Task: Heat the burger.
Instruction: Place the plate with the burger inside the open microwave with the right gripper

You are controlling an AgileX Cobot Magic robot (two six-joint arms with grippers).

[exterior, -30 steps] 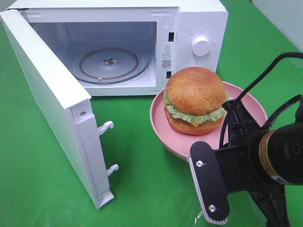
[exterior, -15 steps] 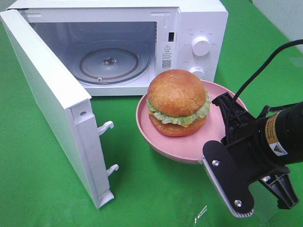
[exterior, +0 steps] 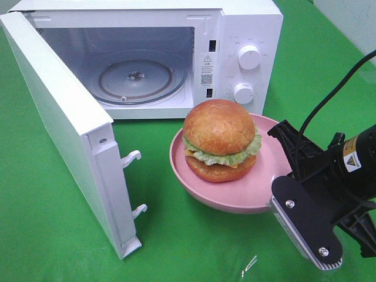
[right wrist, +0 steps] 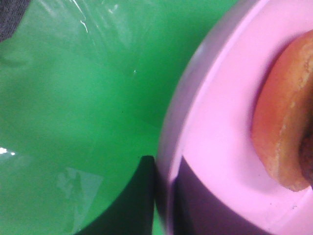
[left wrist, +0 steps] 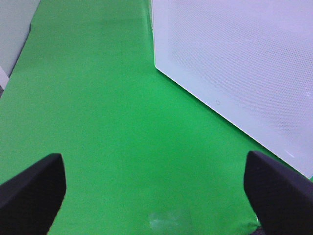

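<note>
Left claw (left wrist: 155, 195) is spread wide over the green cloth (left wrist: 107, 122), beside the swung-open door (exterior: 64, 129) of the microwave (exterior: 247, 23). The burger (exterior: 219, 138) sits on a pink plate (exterior: 247, 192) just in front of the microwave's knobs. Right claw (right wrist: 165, 200) is pinching the plate's rim.

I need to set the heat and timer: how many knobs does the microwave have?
2: the upper knob and the lower knob, both on the right panel of the microwave.
</note>
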